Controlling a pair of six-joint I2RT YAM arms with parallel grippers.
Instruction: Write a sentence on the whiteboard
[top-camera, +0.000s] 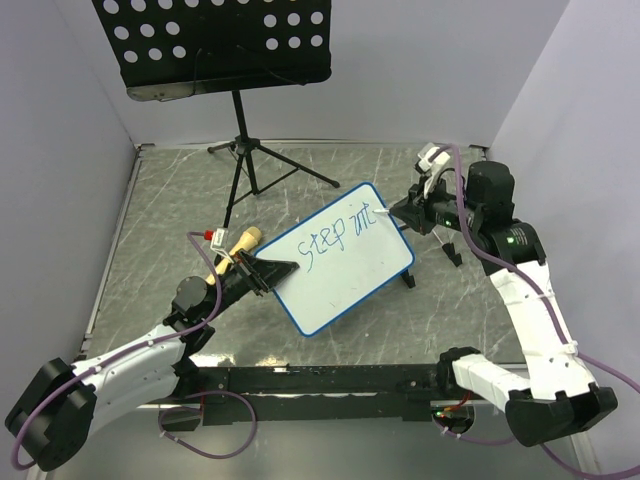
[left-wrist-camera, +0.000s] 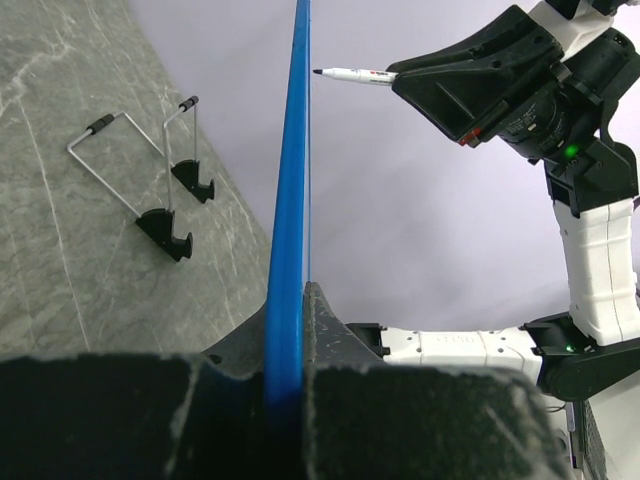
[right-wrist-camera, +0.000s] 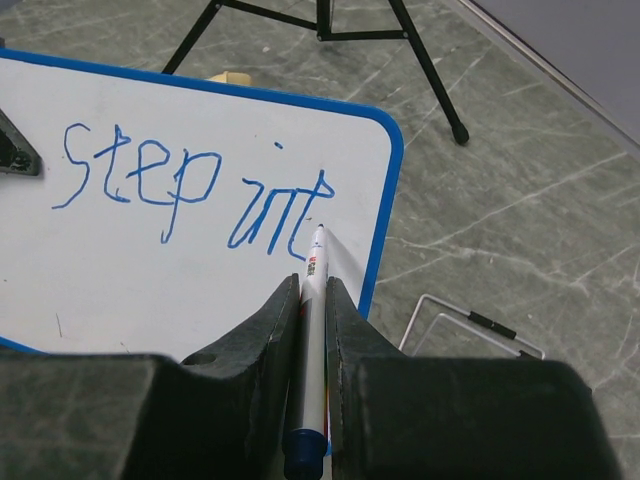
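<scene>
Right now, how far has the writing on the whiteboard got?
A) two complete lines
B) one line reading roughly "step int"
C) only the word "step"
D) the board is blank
B: the right wrist view shows the sentence on the whiteboard as a single blue line, "step" then "int", with the tip of the marker in the right claw by the last letter.
</scene>
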